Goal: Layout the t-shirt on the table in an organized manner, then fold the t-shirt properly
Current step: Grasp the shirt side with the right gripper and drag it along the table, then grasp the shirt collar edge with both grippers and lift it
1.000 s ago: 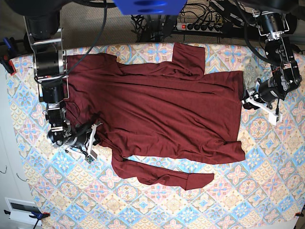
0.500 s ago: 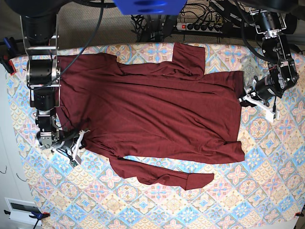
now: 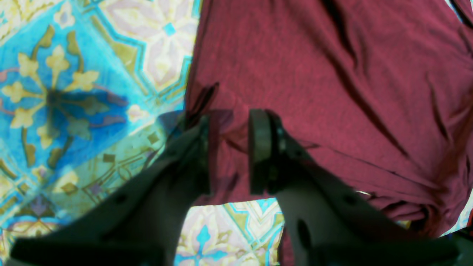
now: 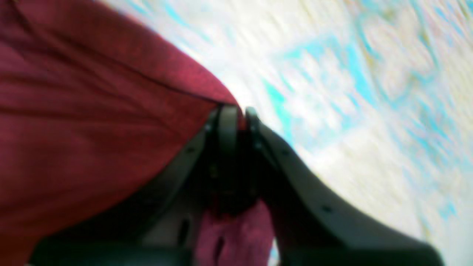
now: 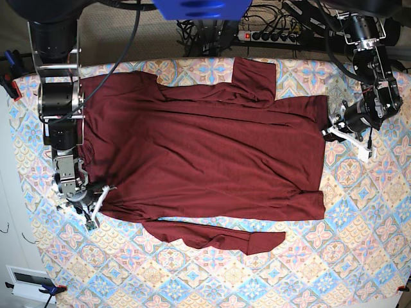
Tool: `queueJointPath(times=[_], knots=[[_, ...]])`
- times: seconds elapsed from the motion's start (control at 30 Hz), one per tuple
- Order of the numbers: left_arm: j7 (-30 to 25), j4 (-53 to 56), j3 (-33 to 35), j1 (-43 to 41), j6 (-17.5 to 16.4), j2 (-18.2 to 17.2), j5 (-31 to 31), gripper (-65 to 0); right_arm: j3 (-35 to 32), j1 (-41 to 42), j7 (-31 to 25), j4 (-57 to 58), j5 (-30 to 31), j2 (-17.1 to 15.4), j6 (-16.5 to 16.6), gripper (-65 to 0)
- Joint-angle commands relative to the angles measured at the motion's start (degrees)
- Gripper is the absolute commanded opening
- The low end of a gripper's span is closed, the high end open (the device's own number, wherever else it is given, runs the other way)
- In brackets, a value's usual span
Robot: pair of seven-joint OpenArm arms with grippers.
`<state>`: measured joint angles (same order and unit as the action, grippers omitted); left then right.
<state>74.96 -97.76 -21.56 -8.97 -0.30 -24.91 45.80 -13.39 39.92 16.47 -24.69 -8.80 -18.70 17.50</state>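
One maroon long-sleeved t-shirt (image 5: pixel 205 151) lies spread across the counter (image 5: pixel 359 244), which is covered in a cloth of blue, pink and cream tiles. It is the only garment there. Its body is mostly flat; one sleeve (image 5: pixel 253 80) is folded up along the far edge, and the other sleeve (image 5: pixel 215 236) trails in a crumpled strip along the near edge.

Two arms work it, one at each end. The right tool (image 5: pixel 96 204) sits at the shirt's corner on the base view's left; the right wrist view, though blurred, shows its two fingers pressed together on a pinch of the maroon fabric. The left tool (image 5: pixel 337 131) is at the opposite edge, where the left wrist view shows its two fingers (image 3: pixel 260 147) slightly apart above the shirt with nothing between them, so it does not hold the cloth.
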Motion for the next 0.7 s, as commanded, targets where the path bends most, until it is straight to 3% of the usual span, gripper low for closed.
queueJointPath(times=[0.0, 0.1, 0.37, 0.5, 0.67], knots=[[-0.72, -0.84, -0.28, 0.49, -1.24, -1.07, 0.66, -50.9, 0.86, 2.14, -1.83, -0.5, -0.39, -0.6, -2.24, -57.9], [-0.72, -0.84, -0.64, -0.83, -4.32, -1.07, 0.66, -51.1, 5.43, 2.23, -2.89, -0.5, -2.5, -0.42, -6.82, -52.5], [-0.63, -0.93, -0.37, -2.24, -5.29, -1.07, 0.66, -50.9, 8.16, 1.97, -2.1, -3.66, -5.66, -0.42, -6.82, -39.6], [-0.54, -1.19, -0.28, -3.82, -7.84, -1.95, 3.65, -50.9, 8.6, -1.2, 3.53, -12.54, -5.93, -0.42, -6.82, -35.3], [-0.45, -8.13, -0.2, -9.27, -10.03, -3.8, 10.33, -50.8, 8.68, -10.08, 9.51, -26.7, -5.93, -0.42, -6.73, -35.4]])
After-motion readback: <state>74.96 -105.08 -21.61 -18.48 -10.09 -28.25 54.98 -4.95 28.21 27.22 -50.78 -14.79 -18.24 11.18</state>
